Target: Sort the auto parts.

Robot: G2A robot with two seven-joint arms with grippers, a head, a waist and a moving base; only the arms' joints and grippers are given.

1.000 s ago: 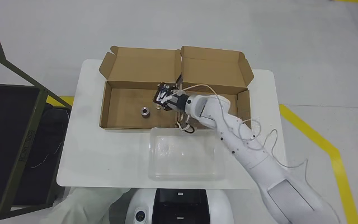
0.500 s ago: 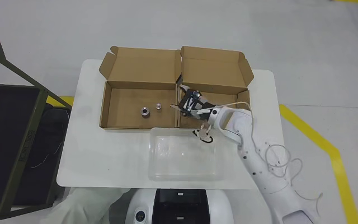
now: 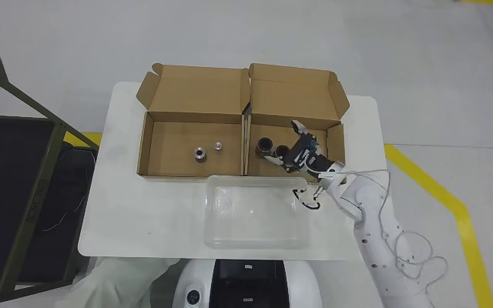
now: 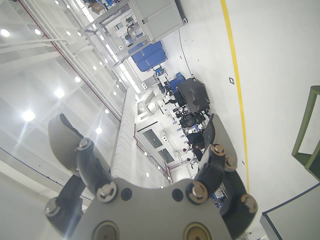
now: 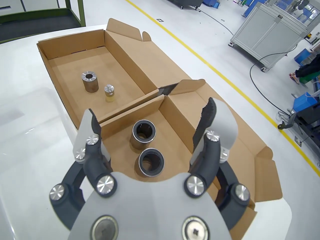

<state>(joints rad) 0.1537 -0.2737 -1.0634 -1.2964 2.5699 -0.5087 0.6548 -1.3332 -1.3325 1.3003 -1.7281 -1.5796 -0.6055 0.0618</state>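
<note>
A: Top view, left end first. What's different from a second ago?

B: The left box point(image 3: 146, 150) is uncovered. The right end effector point(image 3: 285, 144) hung over its right half then. Now a steel cylinder point(image 3: 199, 153) and a small stud point(image 3: 218, 146) stand there in plain sight, near each other but apart.

A: And the arm?

B: It has swept rightward across the wall between the boxes. It now sits over the right box point(image 3: 333, 146), above a dark ring point(image 3: 264, 144) and a second ring point(image 3: 282, 150) just beside it, both at that box's left end.

A: Carrying anything?

B: No. In the right wrist view its fingers are spread wide with nothing between them.

A: What does that mean for the sorting?

B: My reading is that the stud has just been left in the left box, so the metal pieces are on the left and the dark rings on the right. I can make out no part in the clear tray point(image 3: 209, 223) at the near side of the bench point(image 3: 154, 219). I'd judge the sorting nearly or fully done, with the arm pulling back.

A: The other arm?

B: The left end effector point(image 4: 136, 126) is also spread and empty, facing out into the hall.
</note>
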